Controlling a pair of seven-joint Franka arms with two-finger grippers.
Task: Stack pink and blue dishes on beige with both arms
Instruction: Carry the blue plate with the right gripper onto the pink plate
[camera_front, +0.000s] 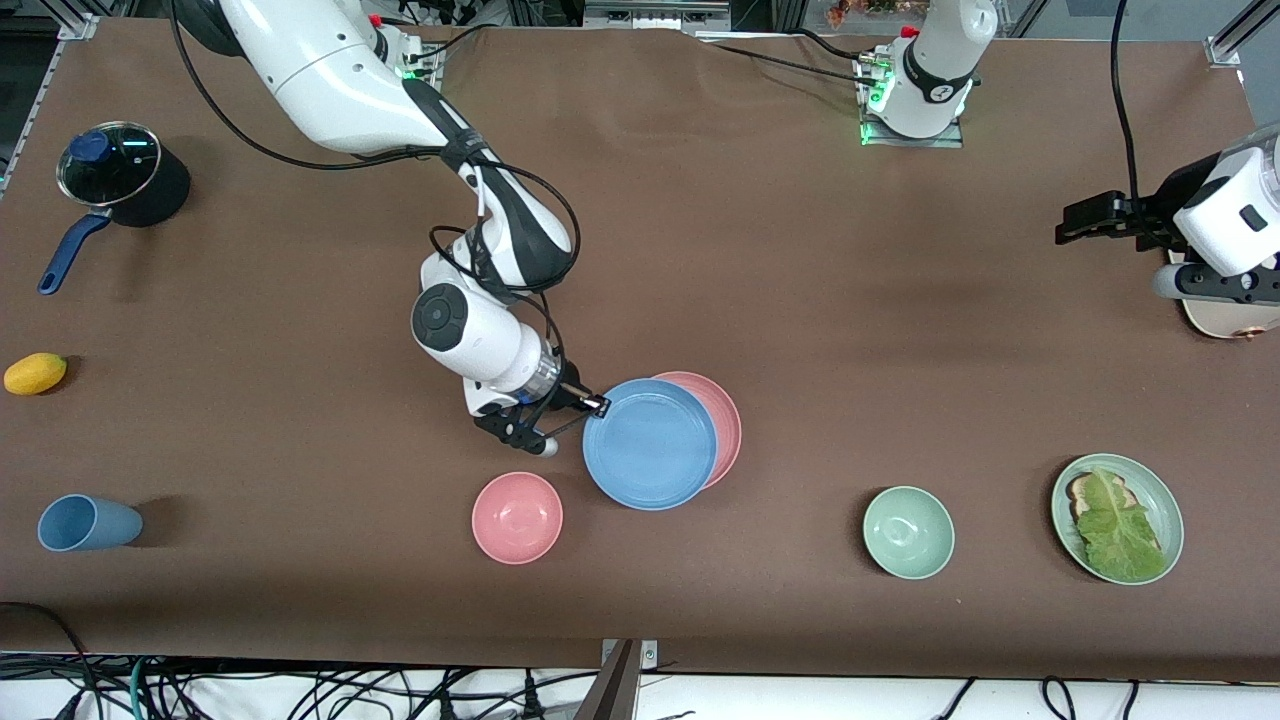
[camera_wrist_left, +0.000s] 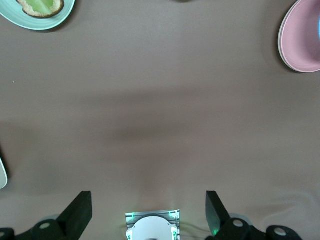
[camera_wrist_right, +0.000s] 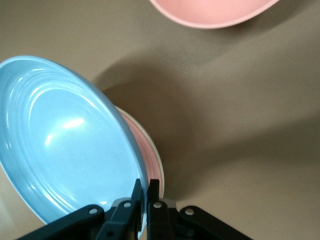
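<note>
My right gripper is shut on the rim of the light blue plate. The plate hangs tilted, partly over the pink plate on the table's middle. A thin cream rim shows under the pink plate; whether it is the beige plate I cannot tell. The pink plate also shows in the left wrist view. My left gripper waits open and empty above the table at the left arm's end.
A pink bowl lies near the blue plate. A mint bowl and a green plate with toast and lettuce sit toward the left arm's end. Toward the right arm's end are a blue cup, a yellow fruit and a lidded pot.
</note>
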